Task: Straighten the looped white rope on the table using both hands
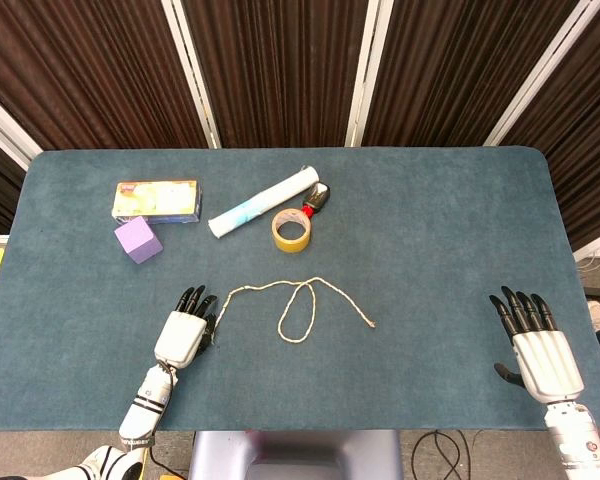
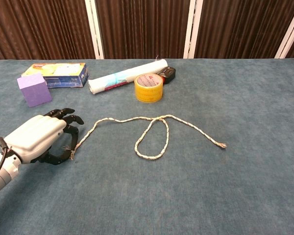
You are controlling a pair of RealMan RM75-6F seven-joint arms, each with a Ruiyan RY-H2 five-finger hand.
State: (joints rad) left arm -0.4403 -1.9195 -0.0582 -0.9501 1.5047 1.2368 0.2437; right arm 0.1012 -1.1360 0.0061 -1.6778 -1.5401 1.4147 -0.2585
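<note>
The white rope (image 1: pixel 298 305) lies on the blue table (image 1: pixel 430 230) with one loop (image 2: pixel 153 139) in its middle. Its frayed right end (image 2: pixel 220 145) rests free. At the rope's left end (image 2: pixel 71 153), my left hand (image 2: pixel 36 139) lies with its fingers curled down, thumb and a fingertip meeting on that end. In the head view the same left hand (image 1: pixel 183 332) sits just left of the rope. My right hand (image 1: pixel 536 342) lies far off at the table's right front, fingers spread, holding nothing; the chest view does not show it.
Behind the rope stand a yellow tape roll (image 1: pixel 291 230), a rolled white tube (image 1: pixel 263 201) and a small black and red object (image 1: pixel 318 198). A purple cube (image 1: pixel 138 240) and a flat printed box (image 1: pixel 156 199) sit at the back left.
</note>
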